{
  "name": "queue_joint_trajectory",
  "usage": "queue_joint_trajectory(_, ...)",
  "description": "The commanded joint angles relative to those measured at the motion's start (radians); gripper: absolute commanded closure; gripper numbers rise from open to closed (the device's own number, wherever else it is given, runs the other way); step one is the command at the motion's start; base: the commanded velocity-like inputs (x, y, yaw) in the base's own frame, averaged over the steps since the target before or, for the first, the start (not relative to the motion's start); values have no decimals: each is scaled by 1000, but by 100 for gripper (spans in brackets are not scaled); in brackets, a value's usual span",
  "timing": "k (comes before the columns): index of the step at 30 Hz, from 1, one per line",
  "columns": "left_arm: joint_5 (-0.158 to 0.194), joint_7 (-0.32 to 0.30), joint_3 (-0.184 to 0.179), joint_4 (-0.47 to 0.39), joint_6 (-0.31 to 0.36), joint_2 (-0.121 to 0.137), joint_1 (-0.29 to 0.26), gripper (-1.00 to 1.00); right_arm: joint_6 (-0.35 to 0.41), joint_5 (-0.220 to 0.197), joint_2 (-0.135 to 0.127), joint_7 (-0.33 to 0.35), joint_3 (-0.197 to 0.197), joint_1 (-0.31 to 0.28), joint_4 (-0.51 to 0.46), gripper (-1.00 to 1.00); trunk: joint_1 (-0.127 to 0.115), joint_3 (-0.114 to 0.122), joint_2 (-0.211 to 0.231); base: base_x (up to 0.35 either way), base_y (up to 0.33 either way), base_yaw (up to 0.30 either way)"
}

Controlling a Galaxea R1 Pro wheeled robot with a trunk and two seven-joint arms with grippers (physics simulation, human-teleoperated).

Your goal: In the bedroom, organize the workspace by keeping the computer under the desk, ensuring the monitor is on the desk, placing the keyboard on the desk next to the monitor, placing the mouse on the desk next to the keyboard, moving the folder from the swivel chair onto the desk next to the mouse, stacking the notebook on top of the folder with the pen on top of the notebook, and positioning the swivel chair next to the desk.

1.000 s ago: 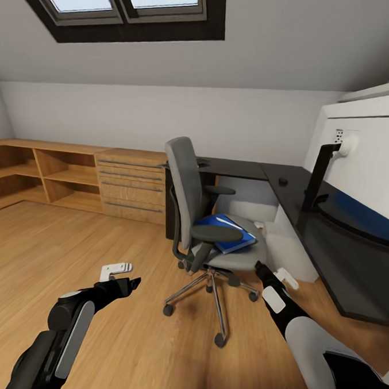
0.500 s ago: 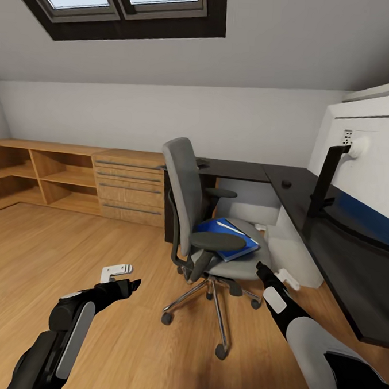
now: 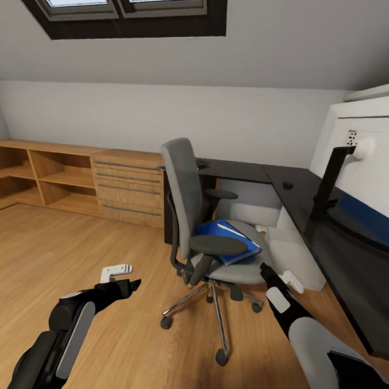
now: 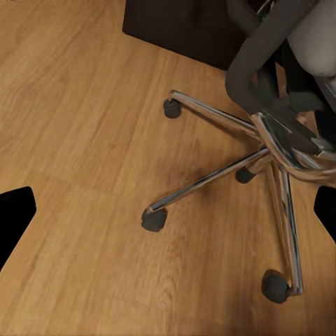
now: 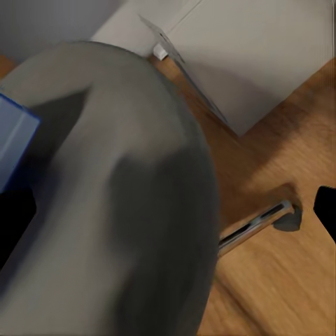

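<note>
Facing the chair (image 3: pixel 215 230), I see the folder (image 3: pixel 227 238) lying on its seat, tucked behind the armrest. My right gripper (image 3: pixel 266 270) hangs just beside the seat edge, placed for a reach, jaws spread and empty. My left gripper (image 3: pixel 132 284), also released, hovers over the floor (image 3: pixel 53 249).

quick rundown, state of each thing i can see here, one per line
swivel chair: upright on the floor, pulled out from the desk
folder: lying flat on the chair seat, closed
desk: standing, monitor on top
monitor: upright on its stand
drawers: all shut
left claw: open, empty, over the floor
right claw: beside the chair seat, holding nothing; open or shut unclear
</note>
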Motion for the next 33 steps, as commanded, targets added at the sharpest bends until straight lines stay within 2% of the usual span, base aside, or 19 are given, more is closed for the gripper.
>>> queue_joint_trajectory(1, 8, 3, 2, -1, 5, -1, -1, -100, -3, -11, -1, -2, 2, -1, 0, -100, 0, -1, 0, 32, 0, 0)
queue_joint_trajectory(6, 8, 3, 1, -1, 7, -1, -1, -100, -3, -11, -7, -3, -18, -1, 1, -100, 0, -1, 0, 14, 0, 0)
queue_joint_trajectory(10, 8, 3, 2, 0, 7, -1, -1, -100, -2, -12, -24, -5, -30, -1, 2, -100, 0, -1, 0, 67, 0, 0)
queue_joint_trajectory(20, 8, 3, 1, 1, 8, -1, -1, -100, -2, -12, -25, -4, -31, -1, 2, -100, 0, -1, 0, 29, 0, 0)
queue_joint_trajectory(33, 8, 3, 1, 1, 9, -1, -1, -100, -2, -11, -26, -5, -32, -1, 2, -100, 0, -1, 0, 233, 0, 0)
